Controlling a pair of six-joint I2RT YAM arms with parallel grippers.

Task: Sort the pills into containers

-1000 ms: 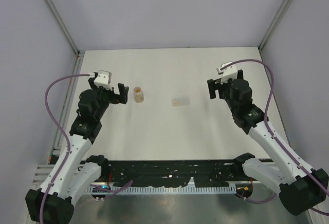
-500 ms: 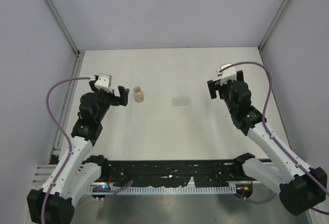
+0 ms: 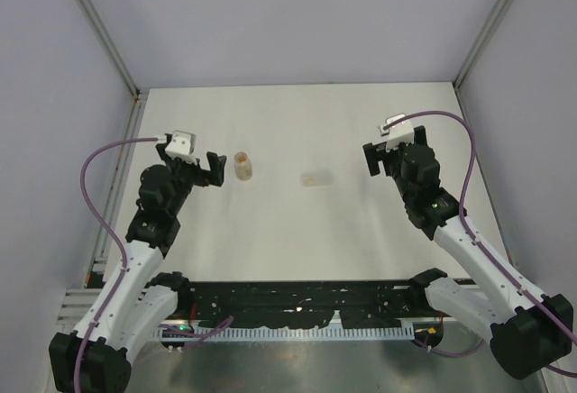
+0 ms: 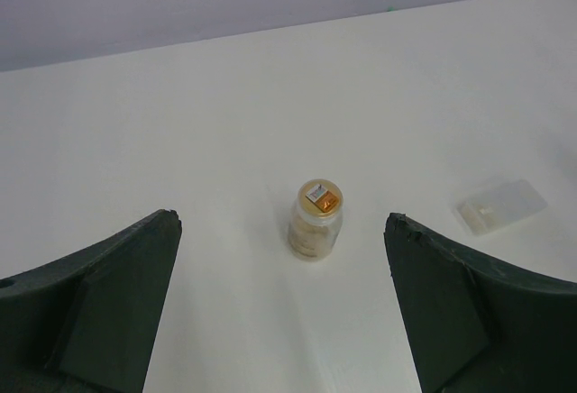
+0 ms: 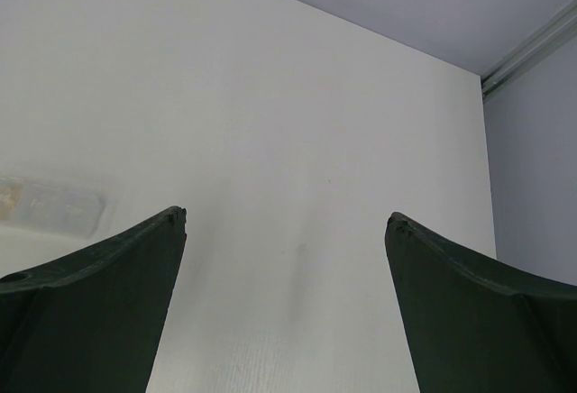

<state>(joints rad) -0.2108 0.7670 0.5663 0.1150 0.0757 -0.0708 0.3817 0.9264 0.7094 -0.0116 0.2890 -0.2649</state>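
Left gripper [image 3: 219, 169] stayed nearly still

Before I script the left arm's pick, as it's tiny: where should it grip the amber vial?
Probably its round side wall at mid-height, approached level from the left: the amber vial stands upright, centred ahead of the open left gripper.

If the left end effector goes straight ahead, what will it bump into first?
Probably the back wall, after passing over the amber vial, upright on the table, nearly centred ahead of the open left end effector. The clear vial lies further right, off that line.
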